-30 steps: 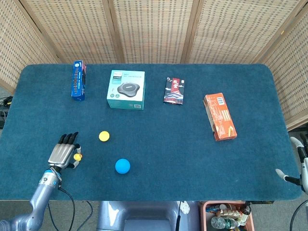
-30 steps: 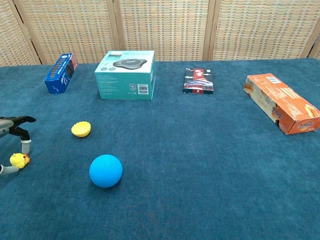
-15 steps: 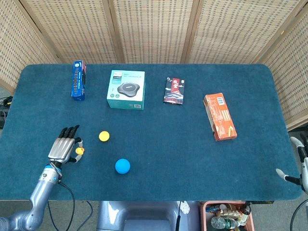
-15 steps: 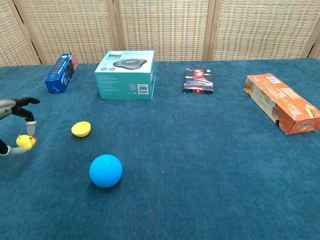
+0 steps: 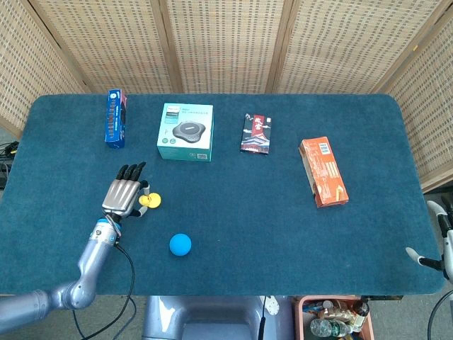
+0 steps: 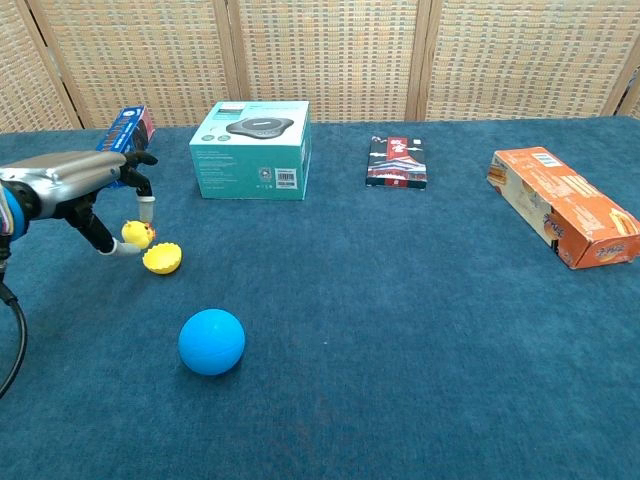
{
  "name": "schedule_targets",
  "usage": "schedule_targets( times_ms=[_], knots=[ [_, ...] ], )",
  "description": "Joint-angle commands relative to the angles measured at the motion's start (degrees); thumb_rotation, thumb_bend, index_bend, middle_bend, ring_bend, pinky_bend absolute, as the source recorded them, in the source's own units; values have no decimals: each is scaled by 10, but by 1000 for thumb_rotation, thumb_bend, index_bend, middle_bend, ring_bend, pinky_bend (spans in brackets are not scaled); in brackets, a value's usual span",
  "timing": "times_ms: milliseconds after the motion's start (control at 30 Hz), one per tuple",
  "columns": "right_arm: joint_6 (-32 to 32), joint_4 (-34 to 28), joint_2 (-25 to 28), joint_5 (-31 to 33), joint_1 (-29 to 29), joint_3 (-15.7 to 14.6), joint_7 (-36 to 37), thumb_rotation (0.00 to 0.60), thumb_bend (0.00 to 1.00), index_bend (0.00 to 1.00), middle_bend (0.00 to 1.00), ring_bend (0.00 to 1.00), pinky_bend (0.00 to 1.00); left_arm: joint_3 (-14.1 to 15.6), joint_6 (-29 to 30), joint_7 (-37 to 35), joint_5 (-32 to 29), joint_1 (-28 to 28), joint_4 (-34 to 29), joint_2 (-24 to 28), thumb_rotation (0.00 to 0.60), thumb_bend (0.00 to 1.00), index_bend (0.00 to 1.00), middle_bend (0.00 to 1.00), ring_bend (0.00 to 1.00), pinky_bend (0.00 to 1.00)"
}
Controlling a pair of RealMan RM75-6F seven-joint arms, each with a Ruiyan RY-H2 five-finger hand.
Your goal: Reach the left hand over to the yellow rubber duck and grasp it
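The small yellow rubber duck (image 6: 135, 233) hangs just above the blue cloth, pinched between the thumb and a finger of my left hand (image 6: 88, 188). The other fingers of that hand are stretched out. In the head view the left hand (image 5: 125, 196) lies left of centre, and its fingertips reach a yellow scalloped cup (image 5: 152, 200). In the chest view the duck is right beside that cup (image 6: 162, 259), up and to its left. Only a sliver of my right hand (image 5: 442, 239) shows at the right edge of the head view, off the table, with its fingers hard to make out.
A blue ball (image 6: 211, 341) lies in front of the cup. Along the back stand a blue box (image 5: 115, 117), a teal box (image 5: 185, 132), a dark packet (image 5: 256, 133) and an orange carton (image 5: 323, 172). The table (image 5: 233, 234) is covered in blue cloth.
My left hand has lifted the duck off the cloth and carried it away from the near left edge, rightward and further onto the table, up to the yellow cup.
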Motion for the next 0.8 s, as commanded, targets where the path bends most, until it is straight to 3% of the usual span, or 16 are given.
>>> schedule_targets(
  times_ms=[33,600,800],
  knots=[
    [-4,3,0,4,1,1,4,600,0,0,0,0,0,-3,-5,12,-26,-18,28,-27,600,296,537,0,0,0],
    [-11,8,2,11,3,5,19,600,0,0,0,0,0,6,9,30,-64,-41,59,-54,600,297,516,0,0,0],
    [-8,7,3,9,2,5,20,600,0,0,0,0,0,9,11,41,-82,-46,50,-50,600,300,230,0,0,0]
  ],
)
